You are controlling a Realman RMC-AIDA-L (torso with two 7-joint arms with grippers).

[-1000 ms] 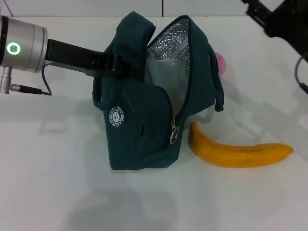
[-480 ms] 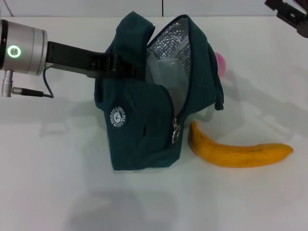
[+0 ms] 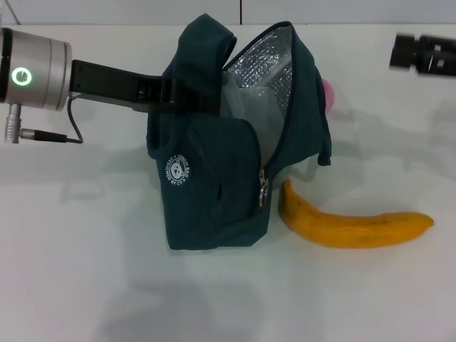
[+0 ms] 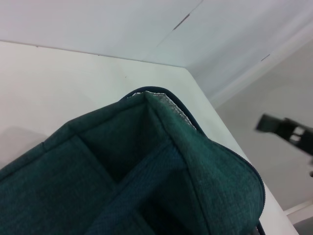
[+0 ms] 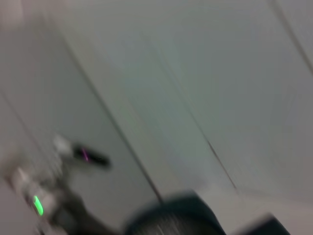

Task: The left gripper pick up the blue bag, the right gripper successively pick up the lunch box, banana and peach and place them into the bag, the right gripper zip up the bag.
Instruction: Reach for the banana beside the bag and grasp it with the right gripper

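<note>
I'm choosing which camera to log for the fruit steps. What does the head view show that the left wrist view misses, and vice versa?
Only the head view shows the banana lying on the table beside the blue bag, the peach peeking out behind it, the logo and the left pincer at the bag's top. Only the left wrist view shows the table's far corner. Both show the bag and the blurred right pincer off to its side.

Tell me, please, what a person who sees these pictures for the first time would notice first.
The eye goes first to the blue bag, standing in the middle of the white table with its top unzipped and the silver lining showing; the left pincer grips it at its left upper edge. Next comes the banana, lying on the table just right of the bag. The peach peeks out behind the bag, and the right pincer hangs far right.
</note>
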